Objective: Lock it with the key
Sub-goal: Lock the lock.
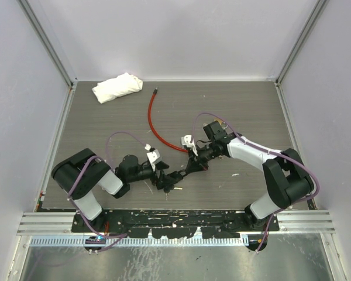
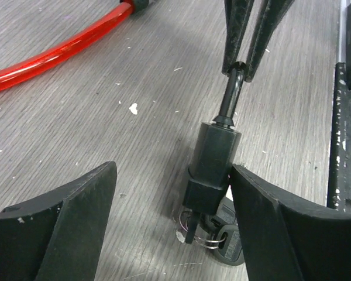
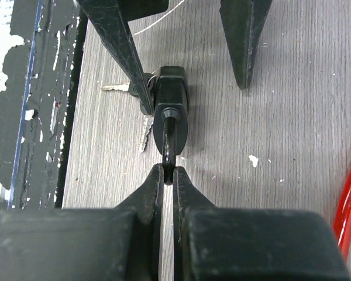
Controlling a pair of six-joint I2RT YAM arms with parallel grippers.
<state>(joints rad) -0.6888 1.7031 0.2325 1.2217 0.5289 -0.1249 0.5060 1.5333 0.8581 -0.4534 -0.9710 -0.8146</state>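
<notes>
From above, the left arm reaches in from the left and the right arm from the right, and they meet near the middle of the table [image 1: 240, 99], toward its near edge. The lock [image 1: 178, 174] lies between the left pincer [image 1: 165, 181] and the right pincer [image 1: 191, 165], too small and dark here to make out in detail. A red cable [image 1: 155, 126] curves away from that spot toward the back of the table, and a white cloth [image 1: 117, 88] lies well apart in the far left corner.

In the left wrist view, the left pincer [image 2: 172, 170] is spread wide. The lock [image 2: 213, 164] sits in the gap close against the right-hand finger [image 2: 286, 234], while the other finger stands apart from it. A thin black stem [image 2: 230, 96] sticks out of the far end of the lock, and the right pincer [image 2: 238, 69] pinches its tip. A key [image 2: 225, 243] on a small wire ring lies at the near end of the lock; whether it sits in the keyhole I cannot tell. The red cable [image 2: 58, 52] crosses the upper left corner.

In the right wrist view, the right pincer [image 3: 168, 171] is pressed together on the stem [image 3: 167, 137]. Beyond it lies the lock [image 3: 172, 88], with one spread finger [image 3: 120, 47] of the left pincer against its side and the other clear of it. Silver keys [image 3: 118, 88] lie flat on the table beside the lock.
</notes>
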